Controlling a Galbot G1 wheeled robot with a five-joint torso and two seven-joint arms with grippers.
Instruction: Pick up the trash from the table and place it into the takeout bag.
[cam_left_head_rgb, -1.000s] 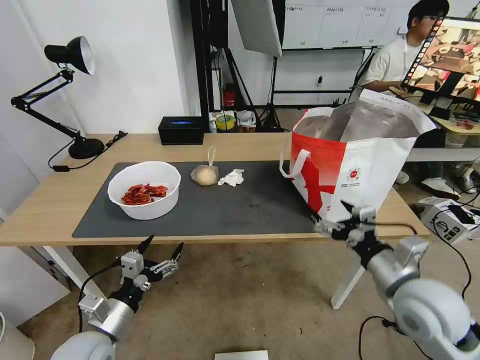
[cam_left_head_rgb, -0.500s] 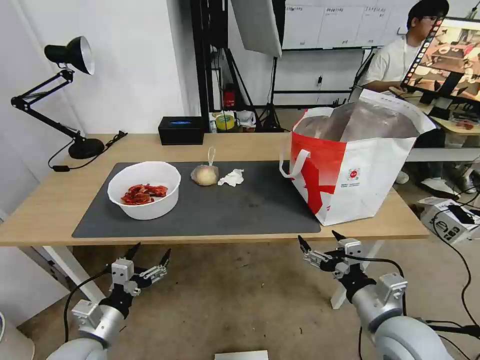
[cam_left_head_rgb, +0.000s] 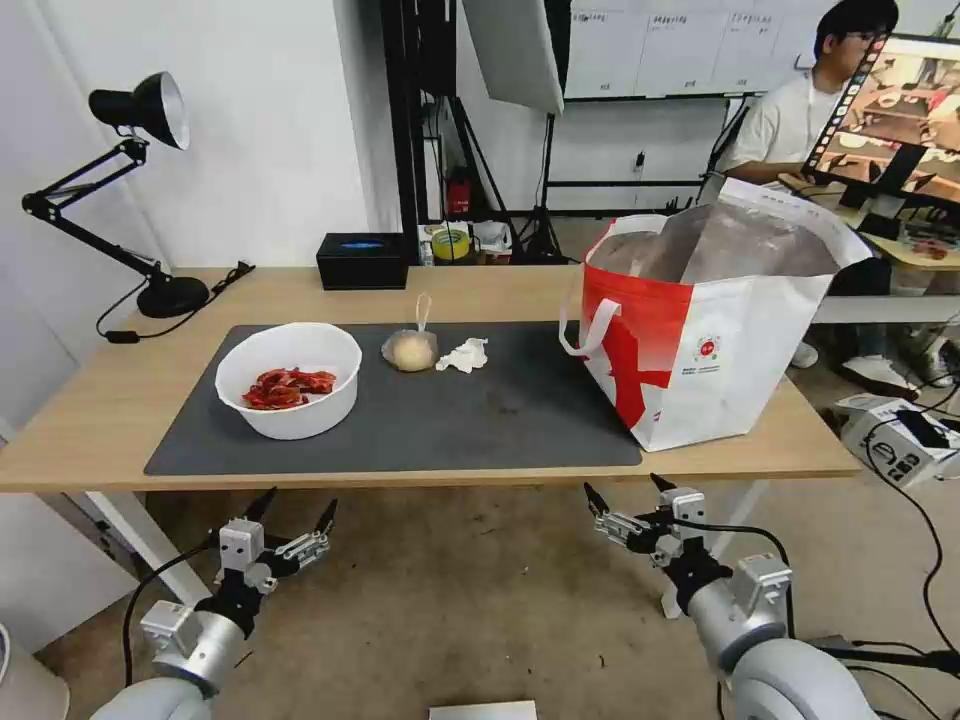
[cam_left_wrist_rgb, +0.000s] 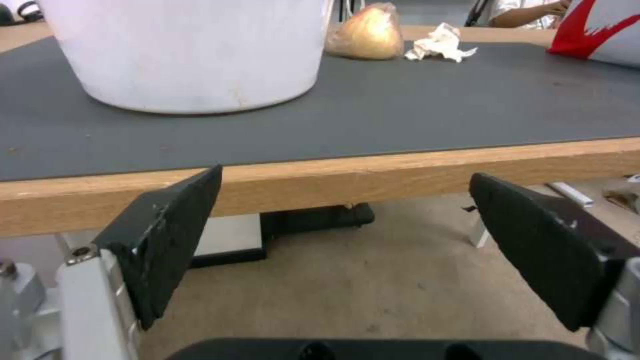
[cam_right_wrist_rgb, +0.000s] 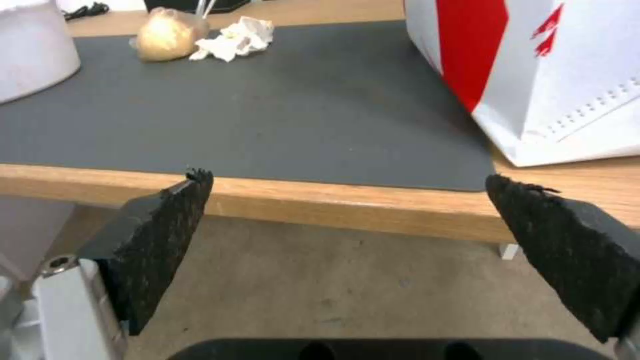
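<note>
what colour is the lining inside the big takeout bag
Silver foil; the large red-and-white takeout bag shows it best in the head view.

Light-wood table (cam_left_head_rgb: 120, 400), matt grey mat (cam_left_head_rgb: 480, 420), foil-lined bag (cam_left_head_rgb: 720, 340)

No words or numbers could be read anywhere. The takeout bag (cam_left_head_rgb: 715, 330) on the right of the table carried a small round red logo (cam_left_head_rgb: 708, 349) with tiny lines of print beneath it, too small to make out. The whiteboard (cam_left_head_rgb: 660, 45) on the far wall held faint writing, also illegible.
</note>
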